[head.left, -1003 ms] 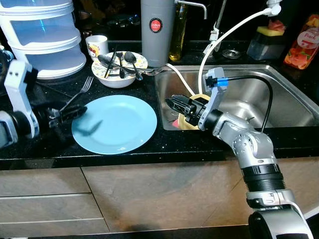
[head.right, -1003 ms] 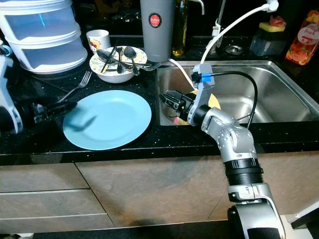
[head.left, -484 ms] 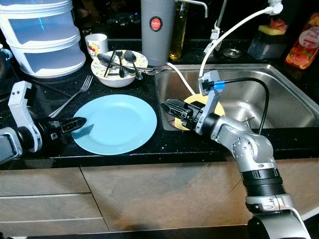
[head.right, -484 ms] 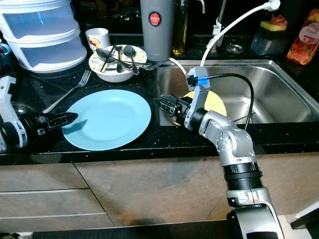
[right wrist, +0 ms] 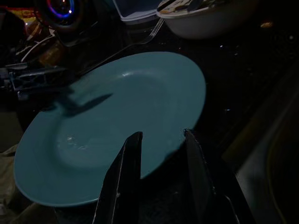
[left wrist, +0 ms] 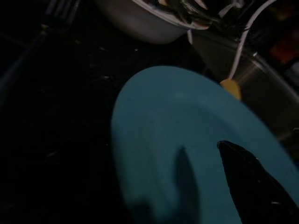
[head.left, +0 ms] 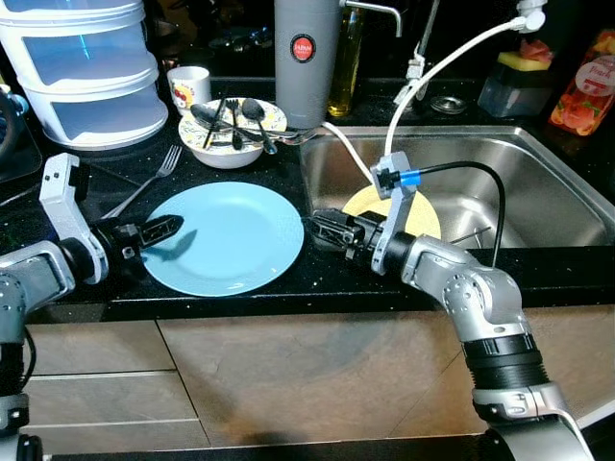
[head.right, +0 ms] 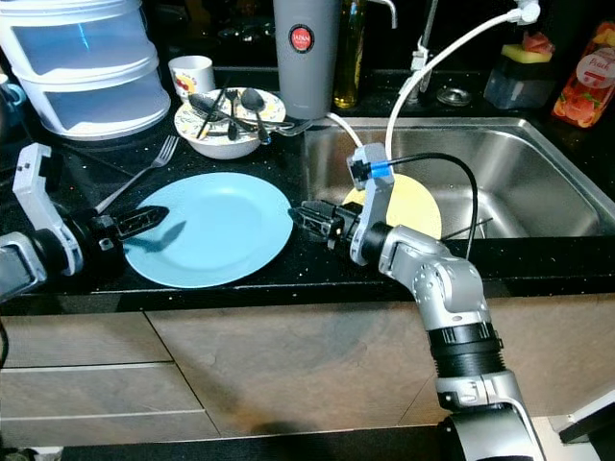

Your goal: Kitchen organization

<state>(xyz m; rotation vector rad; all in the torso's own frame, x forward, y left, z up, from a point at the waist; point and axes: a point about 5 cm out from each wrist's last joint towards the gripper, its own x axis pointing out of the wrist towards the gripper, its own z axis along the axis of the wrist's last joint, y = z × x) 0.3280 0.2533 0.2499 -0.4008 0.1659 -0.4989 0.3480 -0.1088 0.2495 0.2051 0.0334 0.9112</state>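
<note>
Closing on round light-blue plate (head.left: 227,237) near front edge of black surface (head.left: 288,178): right gripper (right wrist: 161,140), fingers parted and empty, at sink-side rim; left gripper (head.left: 163,228) over opposite rim, opening unclear. Next: likely grip rim, lift level.

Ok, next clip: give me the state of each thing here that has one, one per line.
blue plate: flat on the counter, empty, not gripped
left gripper: at the plate's left rim
right gripper: open, at the plate's right rim
white bowl: upright, holding spoons
fork: lying on the counter
yellow plate: lying in the sink
mug: upright
</note>
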